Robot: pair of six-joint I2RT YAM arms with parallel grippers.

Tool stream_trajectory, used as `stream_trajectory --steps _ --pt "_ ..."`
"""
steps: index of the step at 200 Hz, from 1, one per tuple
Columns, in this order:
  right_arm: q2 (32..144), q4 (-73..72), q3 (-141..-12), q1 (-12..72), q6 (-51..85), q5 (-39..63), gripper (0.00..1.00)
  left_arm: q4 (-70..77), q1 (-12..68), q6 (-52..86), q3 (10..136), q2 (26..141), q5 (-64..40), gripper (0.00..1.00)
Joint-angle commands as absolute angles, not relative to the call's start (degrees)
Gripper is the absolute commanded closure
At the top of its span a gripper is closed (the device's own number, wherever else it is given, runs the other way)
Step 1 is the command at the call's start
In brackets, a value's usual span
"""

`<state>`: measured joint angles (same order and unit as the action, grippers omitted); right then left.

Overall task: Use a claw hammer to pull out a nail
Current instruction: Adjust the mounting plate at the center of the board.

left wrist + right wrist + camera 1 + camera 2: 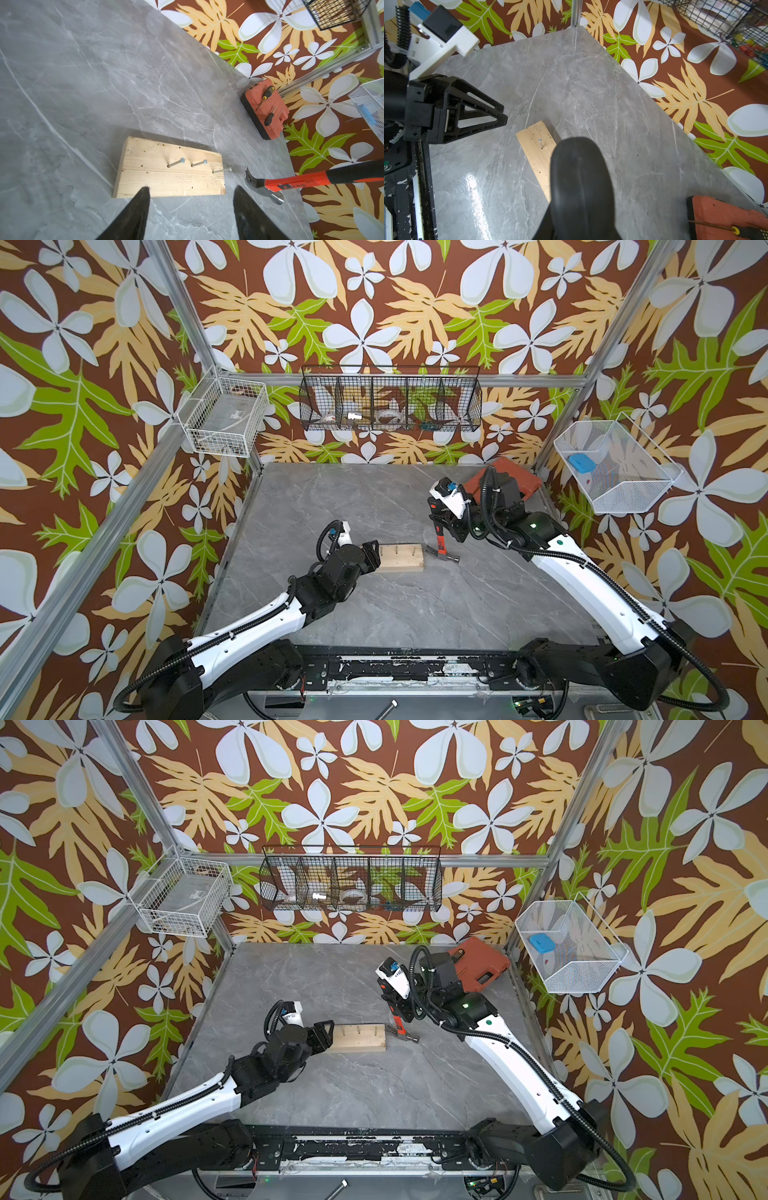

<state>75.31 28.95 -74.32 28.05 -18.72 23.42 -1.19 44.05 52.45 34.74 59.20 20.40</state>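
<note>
Both top views: R jaws clamped on the claw hammer [440,544] [399,1025] handle. Its head is down by the bench [374,497], just beside the wood block [401,560]. L jaws are apart at the block's other end.
L wrist view: jaws wide, nothing between. Claw is near the end nail [222,170].
R wrist view: black handle end hides part of the block. Jaws not seen.

Just right of block [401,559] (nails [175,163] in it), claw hammer [441,542].
</note>
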Motion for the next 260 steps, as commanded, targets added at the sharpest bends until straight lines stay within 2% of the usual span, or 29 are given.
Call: stream_trajectory --steps 1,29,94,130,175,217,242,260 --pt "77.17 29.25 -76.33 27.78 -23.15 27.97 1.00 -1.14 41.85 54.81 34.59 60.30 15.09 0.34" --pt "79.99 31.54 -78.85 27.62 -25.28 31.57 1.00 -0.55 40.80 53.52 34.46 61.21 14.01 0.34" --pt "83.77 32.37 -81.92 27.60 -26.02 32.40 1.00 0.91 39.51 51.23 33.82 65.06 10.82 0.33" --pt "84.47 33.13 -82.86 27.60 -23.24 32.08 1.00 1.63 37.23 44.15 35.76 66.61 7.78 0.32" --pt "80.54 33.07 -79.57 27.69 -17.01 30.28 1.00 1.93 28.57 33.30 41.04 70.95 -4.92 0.30" --pt "74.15 32.17 -75.24 27.93 -12.34 29.23 1.00 -0.95 27.60 23.04 52.03 82.89 -10.19 0.33" --pt "71.19 31.92 -73.04 27.99 -10.20 29.16 1.00 -0.78 27.23 20.69 55.11 87.01 -8.96 0.34" --pt "69.29 31.23 -70.95 28.11 -9.01 29.07 1.00 -0.87 25.82 20.14 56.74 90.73 -11.79 0.34"
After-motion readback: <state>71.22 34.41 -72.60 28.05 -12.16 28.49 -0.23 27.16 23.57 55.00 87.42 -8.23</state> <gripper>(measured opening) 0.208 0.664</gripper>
